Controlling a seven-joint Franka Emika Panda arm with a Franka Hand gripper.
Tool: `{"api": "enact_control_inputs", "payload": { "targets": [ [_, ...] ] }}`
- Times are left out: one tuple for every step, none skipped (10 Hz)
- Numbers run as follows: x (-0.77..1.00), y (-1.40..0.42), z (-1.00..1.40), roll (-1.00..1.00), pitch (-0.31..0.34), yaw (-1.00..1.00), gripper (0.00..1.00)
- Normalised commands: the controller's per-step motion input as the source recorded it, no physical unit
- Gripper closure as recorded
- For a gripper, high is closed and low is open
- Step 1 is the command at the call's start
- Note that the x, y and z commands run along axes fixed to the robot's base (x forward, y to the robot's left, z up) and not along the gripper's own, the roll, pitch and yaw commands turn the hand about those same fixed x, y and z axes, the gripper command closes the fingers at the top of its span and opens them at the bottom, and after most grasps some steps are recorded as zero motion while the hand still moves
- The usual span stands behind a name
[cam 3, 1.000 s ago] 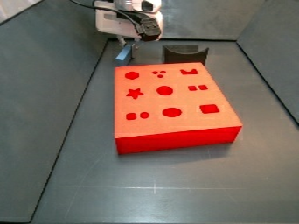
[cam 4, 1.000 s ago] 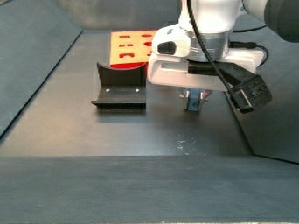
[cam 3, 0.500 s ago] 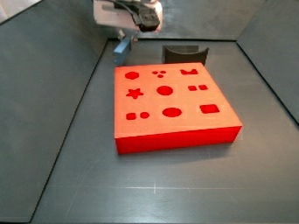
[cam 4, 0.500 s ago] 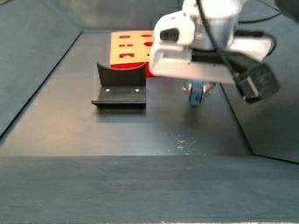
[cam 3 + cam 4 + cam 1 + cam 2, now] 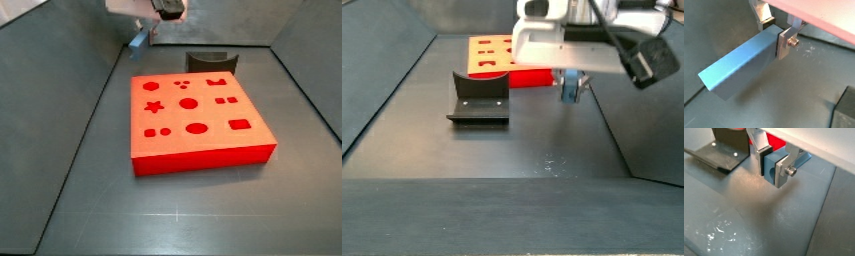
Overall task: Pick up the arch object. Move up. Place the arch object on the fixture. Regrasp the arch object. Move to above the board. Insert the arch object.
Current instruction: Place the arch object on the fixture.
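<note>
My gripper (image 5: 776, 33) is shut on the arch object (image 5: 737, 67), a slim blue-grey block that sticks out sideways from between the silver fingers (image 5: 784, 42). A wrist view looks at the block's end (image 5: 771, 167), with its curved notch showing. In both side views the gripper (image 5: 142, 36) (image 5: 572, 86) hangs in the air with the arch object (image 5: 572, 94) well above the floor. The dark fixture (image 5: 478, 100) stands on the floor beside it, next to the red board (image 5: 174, 140).
The board (image 5: 533, 78) fills the middle of the grey floor. The fixture (image 5: 211, 62) stands just behind it and also shows in a wrist view (image 5: 721, 153). Sloping grey walls (image 5: 54, 60) enclose the floor on all sides.
The gripper has risen straight up with the arch object held in it, lifting the block off the floor. Board and fixture have not moved.
</note>
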Motion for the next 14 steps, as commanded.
{"api": "enact_control_inputs", "payload": {
  "targets": [
    [-0.01,-0.01,1.00,-0.05,0.004,0.01,1.00],
    [-0.01,-0.01,1.00,-0.07,0.005,0.01,1.00],
    [-0.02,-0.01,1.00,-0.09,0.005,0.02,1.00],
    [-0.02,-0.01,1.00,-0.10,0.005,0.02,1.00],
    [-0.03,-0.01,1.00,-0.12,0.006,0.01,1.00],
    [-0.03,-0.01,1.00,-0.13,0.008,0.00,1.00],
    [-0.02,-0.01,0.82,-0.14,0.010,-0.01,1.00],
    [-0.02,-0.01,0.72,-0.14,0.014,-0.02,1.00],
    [-0.01,0.00,0.49,-0.16,0.025,-0.02,1.00],
    [0.00,0.00,0.40,-0.17,0.029,-0.03,1.00],
    [0.00,0.00,0.22,-0.18,0.040,-0.03,1.00],
    [0.93,-1.00,0.31,-0.32,-0.450,0.67,1.00],
    [0.93,-1.00,0.27,-0.26,-0.403,0.62,1.00],
    [0.94,-1.00,0.24,-0.19,-0.334,0.52,1.00]
  ]
}}
